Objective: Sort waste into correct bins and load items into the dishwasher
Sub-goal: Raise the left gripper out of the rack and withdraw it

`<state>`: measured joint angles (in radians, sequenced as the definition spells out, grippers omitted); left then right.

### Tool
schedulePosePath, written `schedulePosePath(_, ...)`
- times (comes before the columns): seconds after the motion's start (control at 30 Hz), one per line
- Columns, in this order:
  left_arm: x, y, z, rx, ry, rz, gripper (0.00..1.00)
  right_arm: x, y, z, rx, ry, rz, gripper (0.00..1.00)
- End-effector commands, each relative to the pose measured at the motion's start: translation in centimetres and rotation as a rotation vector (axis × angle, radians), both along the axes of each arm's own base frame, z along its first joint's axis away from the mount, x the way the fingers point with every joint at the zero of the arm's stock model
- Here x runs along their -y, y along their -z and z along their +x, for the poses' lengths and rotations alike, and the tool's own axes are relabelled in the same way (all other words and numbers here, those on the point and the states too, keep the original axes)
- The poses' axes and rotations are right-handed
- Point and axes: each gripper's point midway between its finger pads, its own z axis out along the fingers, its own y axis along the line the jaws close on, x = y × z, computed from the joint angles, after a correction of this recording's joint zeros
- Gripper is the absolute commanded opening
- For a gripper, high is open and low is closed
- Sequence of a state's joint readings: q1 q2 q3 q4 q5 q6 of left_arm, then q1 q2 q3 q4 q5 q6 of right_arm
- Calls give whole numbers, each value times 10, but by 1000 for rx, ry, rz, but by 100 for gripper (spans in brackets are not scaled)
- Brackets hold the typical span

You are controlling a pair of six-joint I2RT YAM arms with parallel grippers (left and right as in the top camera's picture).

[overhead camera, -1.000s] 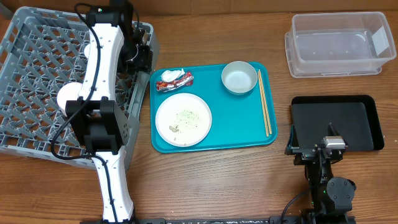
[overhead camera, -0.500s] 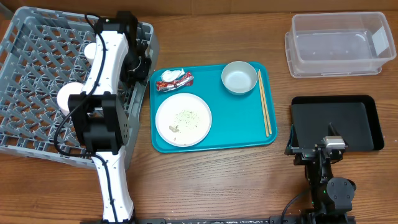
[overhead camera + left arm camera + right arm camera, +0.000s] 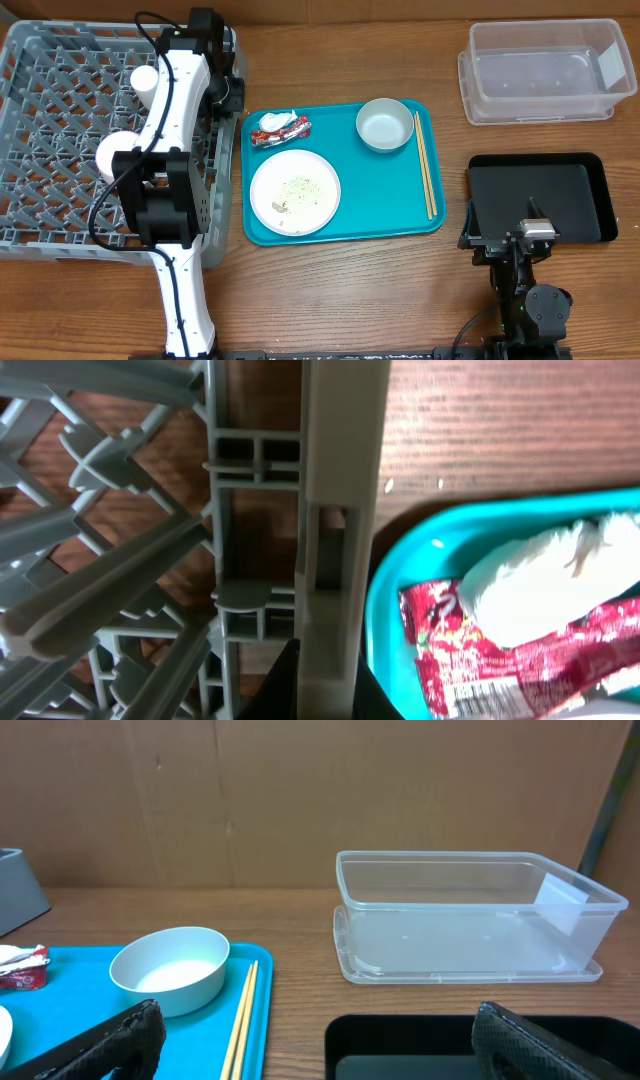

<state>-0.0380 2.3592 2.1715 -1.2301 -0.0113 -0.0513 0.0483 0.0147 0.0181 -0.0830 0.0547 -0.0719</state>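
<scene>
My left gripper [image 3: 228,96] [image 3: 325,695] is shut on the right wall [image 3: 335,510] of the grey dishwasher rack [image 3: 60,130], one finger on each side. On the teal tray [image 3: 380,205] lie the red-and-white wrapper [image 3: 284,130] [image 3: 480,655] and the paper wad [image 3: 273,121] [image 3: 530,580]. There too are the white plate [image 3: 295,215] with rice bits [image 3: 297,186], a small white bowl [image 3: 385,125] [image 3: 170,968] and chopsticks [image 3: 425,165] [image 3: 240,1020]. My right gripper [image 3: 520,240] [image 3: 315,1025] stands open and holds nothing, at the near edge of the black tray [image 3: 540,190] [image 3: 420,1045].
The clear tub [image 3: 540,72] [image 3: 470,915] sits at the back right, behind the black tray. A cardboard wall closes the far side in the right wrist view. Bare wooden table shows between the teal tray and the two bins.
The left gripper closed on the rack's right wall. The rack swung from a tilted pose to square with the table, its near right corner moving toward the teal tray. The right arm stayed still.
</scene>
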Motion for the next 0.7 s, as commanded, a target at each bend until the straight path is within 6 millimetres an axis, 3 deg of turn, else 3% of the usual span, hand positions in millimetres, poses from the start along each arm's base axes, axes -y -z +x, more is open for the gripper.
schedulePosePath(0.0,3,2,0,-2,-141,-36,4,-3,2,0,5,-12,-3,100)
schedulePosePath(0.27,-9,2,-2,-8,-172,-2,8,-3,2,0,5,-12,-3,100)
schedulePosePath(0.37,-10,2,-3,-13,-170,-1,27,-3,2,0,5,-12,-3,100)
schedulePosePath(0.4,-10,2,-3,-13,-166,0,43,-3,2,0,5,-12,-3,100)
schedulePosePath(0.43,-9,0,-2,-9,-163,1,68,-3,2,0,5,-12,-3,100)
schedulePosePath(0.47,-9,-3,-1,-3,-163,0,85,-3,2,0,5,-12,-3,100)
schedulePosePath(0.5,-9,-7,1,5,-167,-2,91,-3,2,0,5,-12,-3,100)
schedulePosePath(0.67,-9,-50,14,87,-179,-17,93,-3,2,0,5,-12,-3,100)
